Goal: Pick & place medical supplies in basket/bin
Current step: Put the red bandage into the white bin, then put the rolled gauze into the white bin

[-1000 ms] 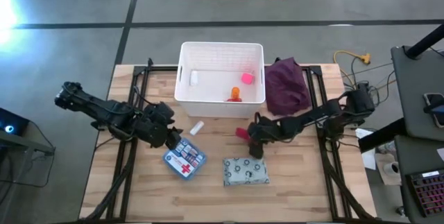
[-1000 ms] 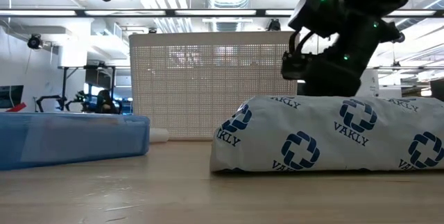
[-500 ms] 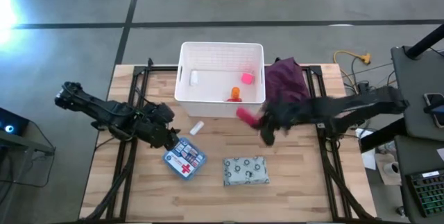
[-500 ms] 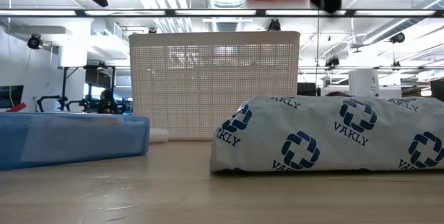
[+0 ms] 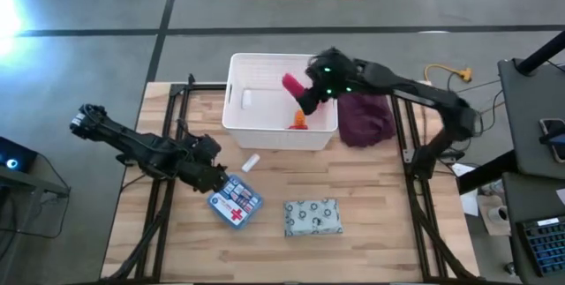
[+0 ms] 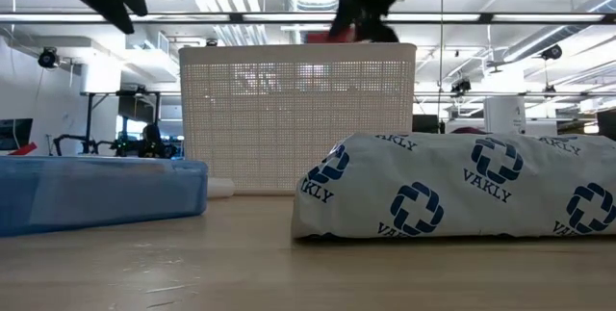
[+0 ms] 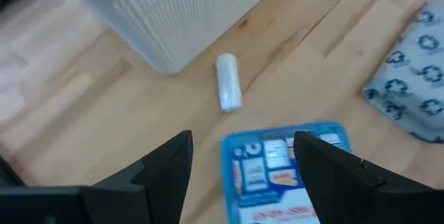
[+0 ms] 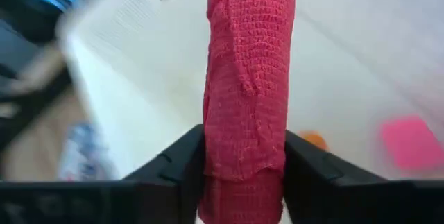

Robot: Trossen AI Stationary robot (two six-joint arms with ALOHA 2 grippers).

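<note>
My right gripper point(image 5: 306, 93) is shut on a red woven roll point(image 8: 248, 71) and hangs over the inside of the white basket point(image 5: 231, 108), above its rim in the low view point(image 6: 358, 3). My left gripper point(image 7: 243, 141) is open and empty well above the blue packet with the red cross point(image 5: 236, 204), which lies flat on the table. A small white roll point(image 5: 251, 162) lies between the packet and the basket. The pale green patterned pouch point(image 5: 312, 217) lies flat near the front. An orange piece point(image 5: 298, 123), a pink piece point(image 8: 409, 141) and a white piece point(image 5: 246, 99) lie in the basket. My right gripper pinches the red roll between its two fingers, one on each side of the roll's near end point(image 8: 243, 172). The roll's other end sticks out well past the fingertips point(image 8: 173, 158). The roll point(image 5: 292, 85) is lifted clear, above the basket's floor.
A dark purple cloth point(image 5: 364, 113) lies heaped against the basket's right side. Bare wood shows at the table's left and front. In the low view the pouch point(image 6: 452, 188) and the blue packet point(image 6: 96, 191) stand in front of the basket point(image 6: 296, 118).
My right gripper has lifted the red roll off the table beside the pouch and carried it up and toward the far edge, until it is over the basket's inside. It closed on the roll first.
</note>
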